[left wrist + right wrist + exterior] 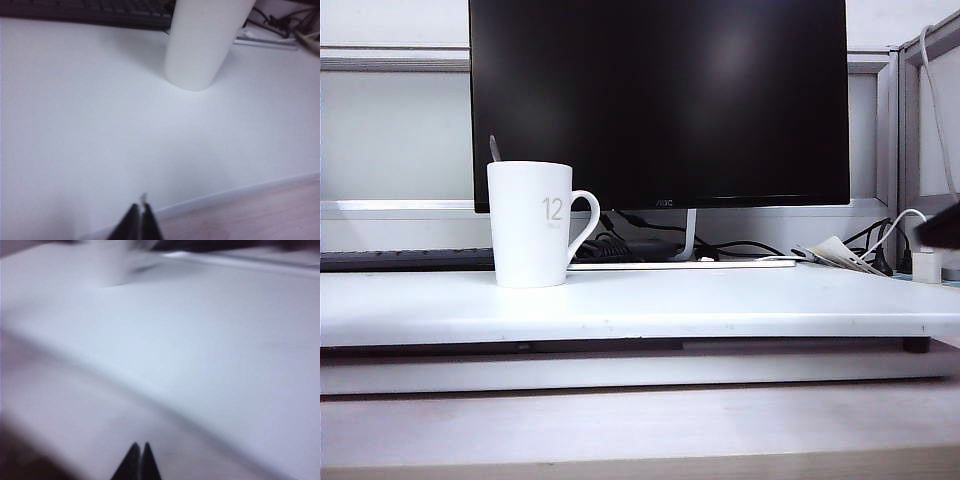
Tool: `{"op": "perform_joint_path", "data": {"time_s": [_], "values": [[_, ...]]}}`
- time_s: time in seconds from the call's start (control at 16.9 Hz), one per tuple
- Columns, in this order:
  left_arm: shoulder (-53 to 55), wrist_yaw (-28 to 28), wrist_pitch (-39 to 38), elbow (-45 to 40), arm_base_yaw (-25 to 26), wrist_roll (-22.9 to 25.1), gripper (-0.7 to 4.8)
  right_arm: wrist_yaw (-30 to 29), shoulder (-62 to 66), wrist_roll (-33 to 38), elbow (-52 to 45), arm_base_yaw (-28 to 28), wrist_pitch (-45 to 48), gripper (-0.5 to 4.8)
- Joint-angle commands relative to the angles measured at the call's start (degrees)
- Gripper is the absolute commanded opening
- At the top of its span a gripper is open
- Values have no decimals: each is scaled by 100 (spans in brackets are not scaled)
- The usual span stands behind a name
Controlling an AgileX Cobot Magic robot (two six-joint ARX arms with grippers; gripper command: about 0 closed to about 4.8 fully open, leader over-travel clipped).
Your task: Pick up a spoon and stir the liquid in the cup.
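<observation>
The cup [530, 225] is a tall white mug with a grey "12" and its loop handle turned right, standing on the left of the white table [720, 305]. The spoon [495, 148] shows only as a thin grey handle rising from the cup's rim at the back left. In the left wrist view my left gripper [140, 205] is shut and empty over the table's front edge, well short of the cup [200, 45]. My right gripper [140, 444] is also shut and empty, low near the front edge, with the cup [107, 265] a blur far off.
A large black monitor [660, 100] stands behind the cup on a flat white base [680, 264]. A dark keyboard [405, 260] lies at the back left, also seen as the keyboard [100, 10]. Cables and a white adapter [926, 265] crowd the back right. A wooden desk [640, 430] lies below the table.
</observation>
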Motion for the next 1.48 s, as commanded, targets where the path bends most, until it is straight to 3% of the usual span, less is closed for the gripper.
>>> {"op": "perform_joint_path", "data": {"time_s": [0.06,0.41,0.59,0.77,1.0,1.3,1.48], "values": [[0,0,-20,-26,9,57,-4,739,-7,42,-39,-4,98,-4],[-11,-2,-2,-28,11,59,-4,715,-7,42,-39,-4,98,-4],[-55,166,63,-42,341,79,-4,682,-155,42,-39,-118,59,-4],[-55,192,557,-208,1172,87,-4,699,-452,39,-39,-852,144,-4],[-55,111,568,-201,1939,96,-4,691,-448,42,-42,-1965,170,-4],[-55,68,568,-201,2076,96,-4,713,-448,42,-42,-3062,160,-4],[-55,68,568,-201,2076,96,-4,715,-448,42,-42,-3233,160,-4]]}}
